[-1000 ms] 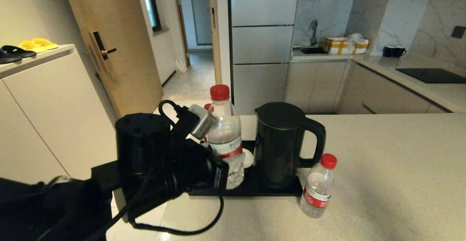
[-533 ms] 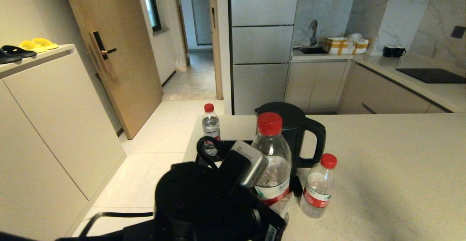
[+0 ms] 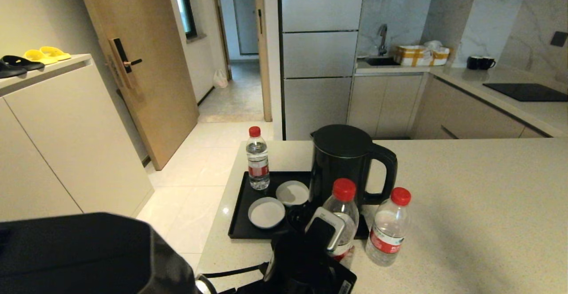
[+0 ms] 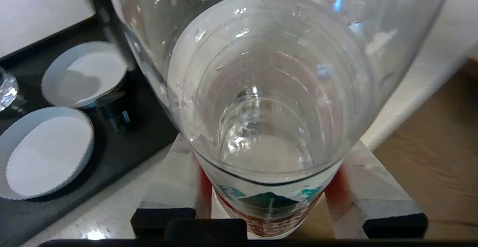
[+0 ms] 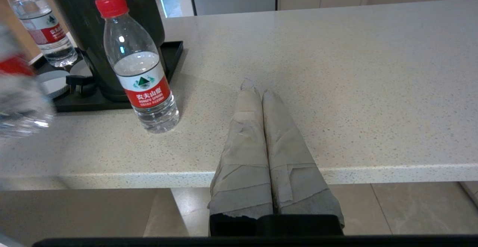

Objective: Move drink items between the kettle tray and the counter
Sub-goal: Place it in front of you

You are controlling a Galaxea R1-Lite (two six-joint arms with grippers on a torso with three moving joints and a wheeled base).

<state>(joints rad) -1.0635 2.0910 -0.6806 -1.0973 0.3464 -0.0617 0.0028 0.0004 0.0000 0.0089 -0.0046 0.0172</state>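
Note:
My left gripper (image 4: 274, 206) is shut on a clear water bottle (image 3: 341, 214) with a red cap, its padded fingers (image 4: 168, 180) pressing both sides of the label. The bottle stands upright at the front right corner of the black kettle tray (image 3: 239, 216), just left of a second bottle (image 3: 388, 229) standing on the beige counter (image 3: 466, 205). I cannot tell whether the held bottle touches the counter. A third bottle (image 3: 258, 165) stands on the tray's far left. My right gripper (image 5: 257, 88) is shut and empty over the counter's front edge, right of the bottles.
The black kettle (image 3: 346, 169) stands on the tray's right part, right behind the held bottle. Two white round coasters (image 3: 266, 212) lie on the tray. A black hob (image 3: 526, 92) sits on the far counter. The cream cabinet (image 3: 53, 121) with slippers stands left.
My left gripper has carried the bottle from above the tray's left part rightwards and down to the front, beside the bottle on the counter. The tray's coasters and far bottle now show.

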